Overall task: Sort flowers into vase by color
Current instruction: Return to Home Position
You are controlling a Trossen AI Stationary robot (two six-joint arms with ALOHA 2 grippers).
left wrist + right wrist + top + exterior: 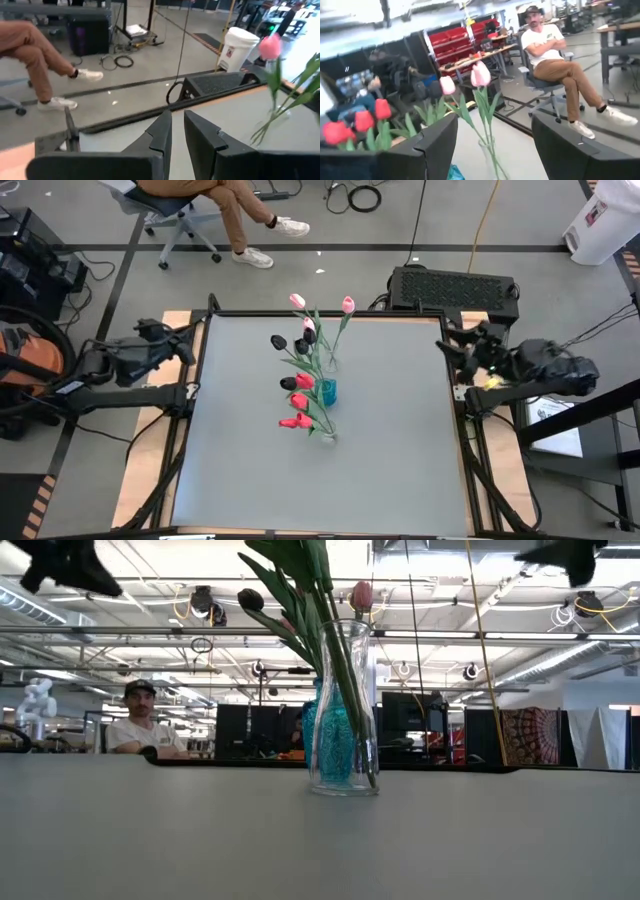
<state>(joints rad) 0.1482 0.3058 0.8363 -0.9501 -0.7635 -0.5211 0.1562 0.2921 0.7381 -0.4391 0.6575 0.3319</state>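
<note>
Finishing the homing should take only small, level retreats. The left claw (177,115) at 10 o'clock is barely parted and empty. The right claw (494,127) at 2 o'clock gapes wide, also empty. Neither should swing inward, because the flowers (300,400) stand in vases (343,740) at the centre of the worktop (400,470). A seated person (225,200) at 11 o'clock is well apart.

Red, pink and black tulips (302,382) stand in vases (328,391), heads grouped by colour.

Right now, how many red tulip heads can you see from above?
4 red tulip heads, all just left of the blue vase: two side by side nearest the front edge, two behind them. Overlap may hide another.
</note>
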